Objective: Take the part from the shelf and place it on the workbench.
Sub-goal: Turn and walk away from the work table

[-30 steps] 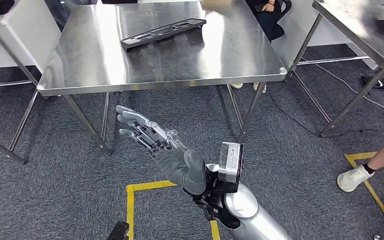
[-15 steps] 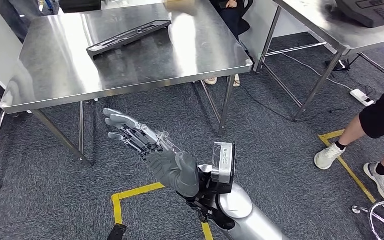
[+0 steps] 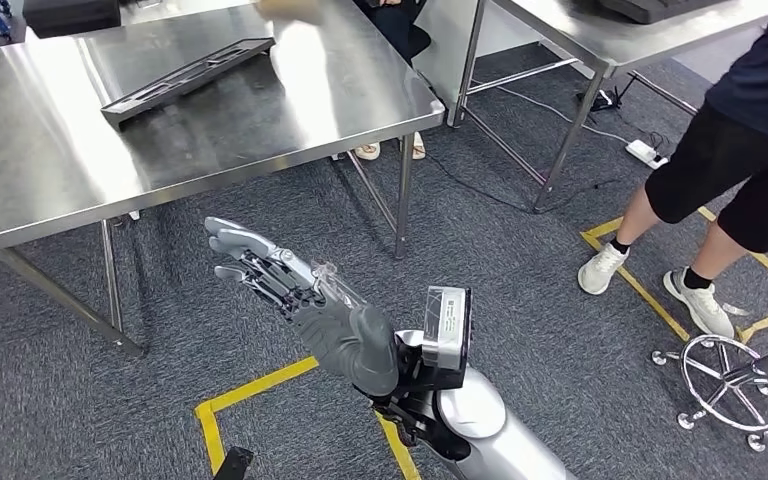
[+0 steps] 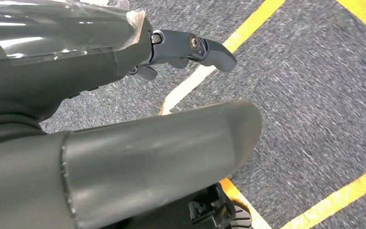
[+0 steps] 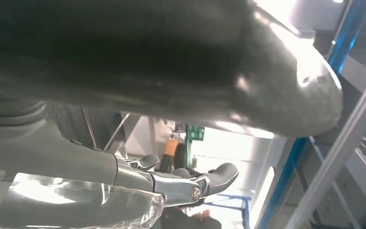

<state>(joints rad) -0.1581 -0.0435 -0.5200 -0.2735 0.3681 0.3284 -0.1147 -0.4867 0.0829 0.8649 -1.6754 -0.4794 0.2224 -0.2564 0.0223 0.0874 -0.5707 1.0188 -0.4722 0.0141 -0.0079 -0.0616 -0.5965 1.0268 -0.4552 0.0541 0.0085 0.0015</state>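
Observation:
A long black part (image 3: 185,77) lies flat on the steel workbench (image 3: 260,130) at the upper left of the head view. My right hand (image 3: 295,295) is raised over the carpet in front of the workbench, well above its top. Its fingers (image 3: 235,240) are stretched out and apart and hold nothing. In the right wrist view the right hand (image 5: 171,183) is bare, with a blue-framed rack behind it. My left hand (image 4: 124,124) hangs over the floor with its thumb and a dark finger (image 4: 195,47) extended and nothing in it.
A person (image 3: 735,130) in black shorts and white shoes stands at the right. A second steel table (image 3: 610,35) stands at the back right, with a power strip (image 3: 645,152) on the floor beneath it. A chrome stool base (image 3: 735,385) sits at the lower right. Yellow tape (image 3: 250,385) marks the grey carpet.
The whole picture has shifted left, so the camera has turned right. The person has come further into view. My right hand keeps the same outstretched pose.

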